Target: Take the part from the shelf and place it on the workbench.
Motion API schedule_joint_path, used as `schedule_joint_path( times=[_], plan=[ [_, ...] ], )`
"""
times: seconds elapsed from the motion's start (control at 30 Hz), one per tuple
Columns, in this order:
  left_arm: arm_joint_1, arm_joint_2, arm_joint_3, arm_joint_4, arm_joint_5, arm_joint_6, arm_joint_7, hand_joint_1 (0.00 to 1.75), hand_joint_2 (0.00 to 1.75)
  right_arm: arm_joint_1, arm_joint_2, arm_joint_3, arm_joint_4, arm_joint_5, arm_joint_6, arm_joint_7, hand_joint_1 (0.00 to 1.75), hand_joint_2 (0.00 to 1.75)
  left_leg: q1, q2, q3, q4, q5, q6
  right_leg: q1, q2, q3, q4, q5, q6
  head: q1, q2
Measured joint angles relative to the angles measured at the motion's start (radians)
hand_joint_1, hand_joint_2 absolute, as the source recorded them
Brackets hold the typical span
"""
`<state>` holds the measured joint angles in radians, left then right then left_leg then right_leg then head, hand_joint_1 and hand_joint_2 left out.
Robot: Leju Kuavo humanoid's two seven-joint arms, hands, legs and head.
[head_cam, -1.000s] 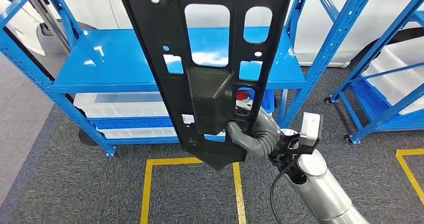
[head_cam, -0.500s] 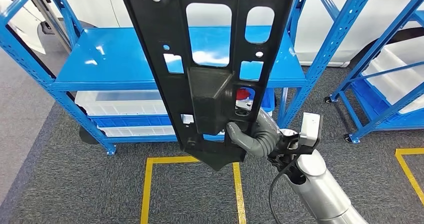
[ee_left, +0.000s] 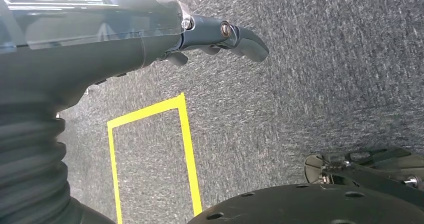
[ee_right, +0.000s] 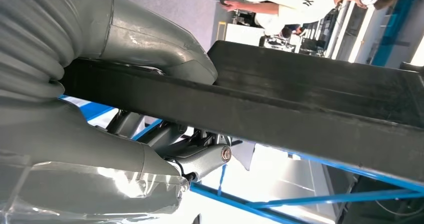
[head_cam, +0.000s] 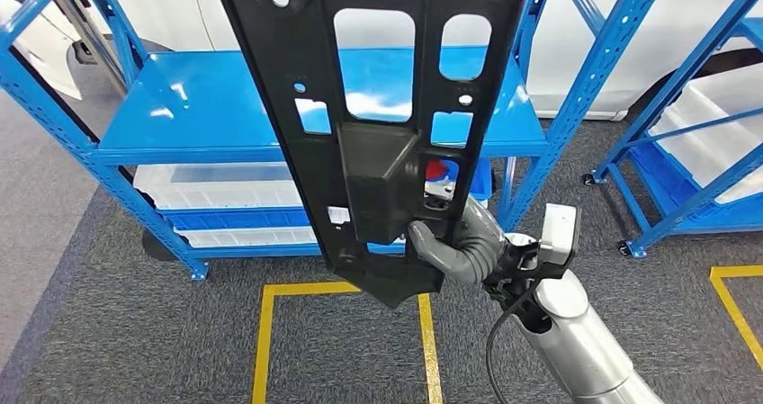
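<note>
Little has moved since a second ago: the part [head_cam: 378, 125] has barely shifted against the shelf behind it, and the right hand keeps the same hold; going left to right, the left hand [ee_left: 220, 34] hangs over grey carpet [ee_left: 310, 74] with a yellow line [ee_left: 186, 134] on it, its fingers stretched open, holding nothing; the blue shelf [head_cam: 207, 107] stands behind, with white bins [head_cam: 216, 188] on its lower level; the part, a long black panel with cutouts, is held upright in the air before the shelf, its top past the frame; the right hand [head_cam: 454, 246] grips its lower end, thumb [ee_right: 165, 49] pressed on one face and fingers [ee_right: 200, 159] on the other; a second blue rack [head_cam: 693, 152] stands at far right.
</note>
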<state>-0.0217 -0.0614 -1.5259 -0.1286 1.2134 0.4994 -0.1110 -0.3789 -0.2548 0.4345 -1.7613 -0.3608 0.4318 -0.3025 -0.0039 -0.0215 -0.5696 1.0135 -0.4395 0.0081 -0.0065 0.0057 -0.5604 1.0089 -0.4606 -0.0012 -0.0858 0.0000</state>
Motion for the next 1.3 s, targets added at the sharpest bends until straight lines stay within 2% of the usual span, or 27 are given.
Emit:
schedule_joint_path(
  times=[0.07, 0.1, 0.13, 0.2, 0.23, 0.27, 0.3, 0.37, 0.4, 0.47, 0.53, 0.6, 0.63, 0.7, 0.73, 0.77, 0.8, 0.83, 0.87, 0.93, 0.97, 1.07, 1.1, 1.17, 1.23, 1.27, 1.3],
  plan=[
    [0.0, 0.0, 0.0, 0.0, 0.0, 0.0, 0.0, 0.0, 1.75, 0.0, 0.0, 0.0, 0.0, 0.0, 0.0, 0.0, 1.75, 1.75, 0.004, 0.0, -0.002, -0.008, 0.003, 0.012, 0.0, 0.0, -0.004, 0.009, -0.008, 0.012, 0.0, 0.0],
    [0.0, -0.001, 0.0, 0.0, 0.0, 0.0, 0.0, 0.0, 1.75, -0.001, 0.0, 0.0, 0.0, 0.0, 0.0, 0.0, 1.75, 1.75, 0.006, 0.001, -0.002, -0.012, 0.005, 0.018, 0.0, 0.0, -0.014, 0.031, -0.025, 0.017, 0.0, 0.0],
    [0.0, -0.001, 0.0, 0.0, 0.0, 0.0, 0.0, 0.0, 1.75, -0.001, 0.0, 0.0, 0.0, 0.0, 0.0, 0.0, 1.75, 1.75, 0.008, 0.002, -0.002, -0.015, 0.007, 0.023, -0.001, -0.001, -0.034, 0.076, -0.054, 0.022, 0.0, 0.0],
    [0.0, -0.001, 0.0, 0.0, 0.0, 0.0, 0.0, 0.0, 1.75, 0.0, 0.0, 0.0, 0.0, 0.0, 0.0, 0.0, 1.75, 1.75, 0.006, 0.003, -0.005, -0.015, 0.008, 0.027, -0.003, -0.001, -0.097, 0.212, -0.123, 0.029, 0.0, 0.0],
    [0.0, -0.001, 0.0, 0.0, 0.0, 0.0, 0.0, 0.0, 1.75, 0.002, 0.0, 0.0, 0.0, 0.0, 0.0, 0.0, 1.75, 1.75, 0.005, 0.003, -0.007, -0.014, 0.008, 0.028, -0.004, -0.001, -0.125, 0.271, -0.142, 0.031, 0.0, 0.0],
    [0.0, -0.001, 0.0, 0.0, 0.0, 0.0, 0.0, 0.0, 1.75, 0.002, 0.0, 0.0, 0.0, 0.0, 0.0, 0.0, 1.75, 1.75, 0.005, 0.003, -0.007, -0.013, 0.008, 0.028, -0.005, -0.001, -0.138, 0.297, -0.139, 0.031, 0.0, 0.0],
    [0.0, -0.001, 0.0, 0.0, 0.0, -0.001, 0.0, 0.0, 1.75, 0.003, 0.0, 0.0, 0.0, 0.0, 0.0, 0.0, 1.75, 1.75, 0.005, 0.002, -0.007, -0.012, 0.008, 0.027, -0.005, -0.001, -0.131, 0.282, -0.116, 0.031, 0.0, 0.0],
    [0.0, -0.002, 0.0, 0.0, 0.0, -0.001, 0.0, 0.0, 1.75, 0.002, 0.0, 0.0, 0.0, 0.0, 0.0, 0.0, 1.75, 1.75, 0.004, 0.0, -0.005, -0.009, 0.006, 0.025, -0.005, -0.001, -0.068, 0.151, -0.043, 0.024, 0.0, 0.0],
    [0.0, -0.002, 0.0, 0.0, 0.0, -0.001, 0.0, 0.0, 1.75, 0.001, 0.0, 0.0, 0.0, 0.0, 0.0, 0.0, 1.75, 1.75, 0.003, -0.001, -0.005, -0.008, 0.004, 0.022, -0.003, -0.001, -0.034, 0.082, -0.017, 0.02, 0.0, 0.0],
    [0.0, -0.003, 0.0, 0.0, 0.0, -0.001, 0.0, 0.0, 1.75, 0.0, 0.0, 0.0, -0.001, 0.0, 0.0, 0.0, 1.75, 1.75, 0.0, -0.002, -0.005, -0.006, 0.003, 0.014, 0.002, 0.0, 0.0, 0.009, -0.001, 0.011, 0.0, 0.0],
    [0.0, -0.003, 0.0, 0.0, 0.0, 0.0, 0.0, 0.0, 1.75, 0.0, 0.0, 0.0, -0.001, 0.0, 0.0, 0.0, 1.75, 1.75, -0.002, -0.002, -0.006, -0.007, 0.005, 0.004, 0.001, 0.0, 0.0, 0.002, 0.0, 0.001, 0.0, 0.0],
    [0.0, -0.002, 0.0, 0.0, 0.0, 0.0, -0.001, 0.0, 1.75, -0.001, 0.0, 0.0, -0.001, 0.0, 0.0, 0.0, 1.75, 1.75, -0.003, -0.001, -0.017, 0.015, -0.014, -0.007, -0.005, -0.001, 0.001, -0.006, 0.004, -0.011, 0.0, 0.0],
    [-0.001, -0.002, 0.0, 0.0, 0.0, 0.0, -0.001, 0.0, 1.75, -0.001, 0.0, 0.0, -0.001, 0.0, 0.0, 0.0, 1.75, 1.75, -0.002, 0.0, -0.034, 0.054, -0.039, -0.013, -0.008, -0.003, 0.002, -0.01, 0.007, -0.016, 0.0, 0.0],
    [-0.005, -0.002, 0.0, 0.0, 0.0, 0.0, -0.002, 0.0, 1.75, -0.001, 0.0, 0.0, -0.001, 0.0, 0.0, 0.0, 1.75, 1.75, 0.001, 0.001, -0.096, 0.189, -0.108, -0.021, -0.007, -0.005, 0.001, -0.01, 0.007, -0.02, 0.0, 0.0],
    [-0.007, -0.002, 0.0, 0.0, 0.0, 0.0, -0.002, 0.0, 1.75, 0.0, 0.0, 0.0, -0.001, 0.0, 0.0, 0.0, 1.75, 1.75, 0.002, 0.001, -0.126, 0.255, -0.131, -0.025, -0.006, -0.006, 0.001, -0.01, 0.007, -0.02, 0.0, 0.0],
    [-0.009, -0.002, 0.0, 0.0, 0.0, 0.0, -0.003, 0.0, 1.75, 0.0, 0.0, 0.0, -0.001, 0.0, 0.0, 0.0, 1.75, 1.75, 0.003, 0.001, -0.144, 0.293, -0.136, -0.027, -0.006, -0.006, 0.001, -0.01, 0.007, -0.02, 0.0, 0.0],
    [-0.01, -0.001, 0.0, 0.0, 0.0, 0.0, -0.003, 0.0, 1.75, 0.0, 0.0, 0.0, -0.001, 0.0, 0.0, 0.0, 1.75, 1.75, 0.004, 0.001, -0.143, 0.291, -0.119, -0.028, -0.006, -0.006, 0.002, -0.009, 0.007, -0.02, 0.0, 0.0],
    [-0.009, -0.001, 0.0, 0.0, 0.0, 0.0, -0.003, 0.0, 1.75, 0.0, 0.001, 0.0, -0.001, 0.0, 0.0, 0.0, 1.75, 1.75, 0.005, 0.001, -0.121, 0.244, -0.085, -0.028, -0.006, -0.005, 0.003, -0.008, 0.006, -0.019, 0.0, 0.0],
    [-0.007, -0.001, 0.0, 0.0, 0.0, 0.0, -0.002, 0.0, 1.75, 0.0, 0.001, 0.0, -0.001, 0.0, 0.0, 0.0, 1.75, 1.75, 0.007, 0.001, -0.086, 0.169, -0.045, -0.026, -0.006, -0.003, 0.005, -0.007, 0.004, -0.017, 0.0, 0.0],
    [-0.002, 0.0, 0.0, 0.0, 0.0, 0.0, -0.001, 0.0, 1.75, 0.0, 0.001, 0.0, -0.001, 0.0, 0.0, 0.0, 1.75, 1.75, 0.006, 0.003, -0.021, 0.041, 0.001, -0.017, -0.004, 0.0, 0.004, -0.004, 0.0, -0.01, 0.0, 0.0],
    [0.0, 0.0, 0.0, 0.0, 0.0, 0.0, 0.0, 0.0, 1.75, 0.0, 0.001, 0.0, -0.001, 0.0, 0.0, 0.0, 1.75, 1.75, 0.004, 0.003, -0.007, 0.01, 0.005, -0.011, -0.003, 0.001, 0.003, -0.003, -0.001, -0.005, 0.0, 0.0],
    [-0.001, 0.0, 0.0, 0.0, 0.0, 0.0, 0.0, 0.0, 1.75, 0.0, 0.0, 0.0, -0.001, 0.0, 0.0, 0.0, 1.75, 1.75, 0.005, 0.001, -0.006, -0.006, 0.004, 0.007, -0.001, 0.001, 0.0, 0.001, -0.004, 0.012, 0.0, 0.0],
    [-0.001, -0.001, 0.0, 0.0, 0.0, 0.0, 0.0, 0.0, 1.75, -0.001, 0.0, 0.0, -0.001, 0.0, 0.0, 0.0, 1.75, 1.75, 0.007, 0.001, -0.006, -0.009, 0.006, 0.013, -0.001, 0.001, -0.006, 0.015, -0.015, 0.017, 0.0, 0.0],
    [0.0, -0.001, 0.0, 0.0, -0.001, 0.0, 0.0, 0.0, 1.75, -0.001, 0.0, 0.0, -0.001, 0.0, 0.0, 0.0, 1.75, 1.75, 0.009, 0.003, -0.006, -0.015, 0.009, 0.022, -0.004, 0.0, -0.046, 0.105, -0.071, 0.026, 0.0, 0.0],
    [0.0, -0.001, 0.0, 0.0, -0.001, 0.0, 0.0, 0.0, 1.75, 0.0, 0.0, 0.0, -0.001, 0.0, 0.0, 0.0, 1.75, 1.75, 0.007, 0.003, -0.008, -0.014, 0.009, 0.026, -0.005, -0.001, -0.113, 0.243, -0.133, 0.031, 0.0, 0.0],
    [0.0, -0.001, 0.0, 0.0, -0.001, 0.0, 0.0, 0.0, 1.75, 0.002, 0.0, 0.0, -0.001, 0.0, 0.0, 0.0, 1.75, 1.75, 0.006, 0.003, -0.009, -0.014, 0.009, 0.027, -0.006, -0.001, -0.136, 0.289, -0.143, 0.032, 0.0, 0.0],
    [0.0, -0.001, 0.0, 0.0, -0.001, 0.0, 0.0, 0.0, 1.75, 0.003, 0.0, 0.0, -0.001, 0.0, 0.0, 0.0, 1.75, 1.75, 0.005, 0.003, -0.009, -0.013, 0.009, 0.027, -0.006, -0.001, -0.14, 0.297, -0.13, 0.032, 0.0, 0.0]
  ],
)
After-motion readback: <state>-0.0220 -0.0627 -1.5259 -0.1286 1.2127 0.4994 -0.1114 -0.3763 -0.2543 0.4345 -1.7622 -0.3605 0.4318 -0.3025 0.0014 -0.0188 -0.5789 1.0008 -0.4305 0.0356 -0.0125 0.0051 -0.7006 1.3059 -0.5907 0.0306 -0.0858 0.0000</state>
